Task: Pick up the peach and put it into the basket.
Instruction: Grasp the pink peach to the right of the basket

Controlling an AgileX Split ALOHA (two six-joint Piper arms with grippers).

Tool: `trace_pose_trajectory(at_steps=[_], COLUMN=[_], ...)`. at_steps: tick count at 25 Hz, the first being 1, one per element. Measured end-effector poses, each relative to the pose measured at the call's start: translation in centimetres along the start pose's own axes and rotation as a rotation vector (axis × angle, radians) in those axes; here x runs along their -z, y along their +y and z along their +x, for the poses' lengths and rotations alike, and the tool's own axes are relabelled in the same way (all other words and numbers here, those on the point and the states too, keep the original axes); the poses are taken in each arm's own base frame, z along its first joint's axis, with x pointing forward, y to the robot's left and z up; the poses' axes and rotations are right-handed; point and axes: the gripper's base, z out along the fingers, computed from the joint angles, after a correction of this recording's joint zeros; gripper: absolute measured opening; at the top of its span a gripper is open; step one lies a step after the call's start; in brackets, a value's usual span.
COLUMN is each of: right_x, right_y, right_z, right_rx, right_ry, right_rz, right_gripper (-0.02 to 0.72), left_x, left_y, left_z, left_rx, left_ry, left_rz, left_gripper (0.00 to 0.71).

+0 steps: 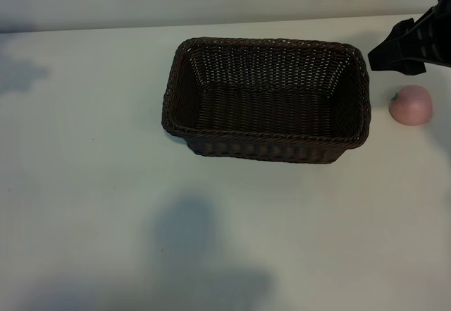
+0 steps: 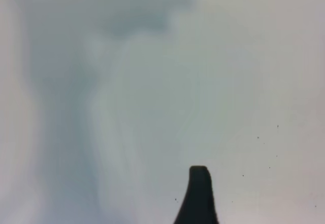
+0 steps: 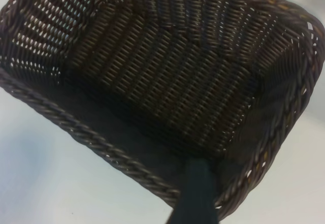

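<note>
Exterior view: peach [image 1: 411, 105] sits on table [image 1: 91, 184] just beside basket [image 1: 264, 99], at its right end, outside it. Right gripper [image 1: 409, 46] hovers near, above peach; jaws wide, nothing held. Left gripper not seen here; its wrist cam shows one fingertip [image 2: 199, 193] over bare table, opening can't be told. Peach prob. light, smooth, rigid; grip across widest middle.

No readable text, label, brand, number or sign anywhere in these views.
</note>
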Motion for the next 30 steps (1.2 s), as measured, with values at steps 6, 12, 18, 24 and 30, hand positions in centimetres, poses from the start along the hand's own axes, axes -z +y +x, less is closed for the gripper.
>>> trace_pose_trajectory(at_steps=[6, 12, 18, 24, 30], right_x=[0.0, 0.0, 0.0, 0.0, 0.0], right_y=[0.0, 0.0, 0.1, 0.2, 0.3], right_z=[0.0, 0.1, 0.1, 0.1, 0.1], right_rx=[0.000, 0.000, -0.003, -0.017, -0.019], right_ry=[0.001, 0.006, 0.008, 0.006, 0.014], right_rz=[0.000, -0.003, -0.008, -0.024, -0.030], right_gripper=[0.595, 0.595, 0.595, 0.595, 0.595], left_x=[7.4, 13.3, 14.3, 11.3, 8.2], left_y=[0.2, -3.0, -2.9, -2.6, -2.4], left_z=[3.3, 10.8, 19.4, 26.3, 30.7], left_rx=[-0.002, -0.143, -0.220, -0.159, -0.132], left_ry=[-0.162, -0.491, -0.593, -0.596, -0.528], left_rz=[-0.018, 0.029, 0.005, 0.040, 0.052], left_gripper=[0.598, 0.598, 0.598, 0.597, 0.596])
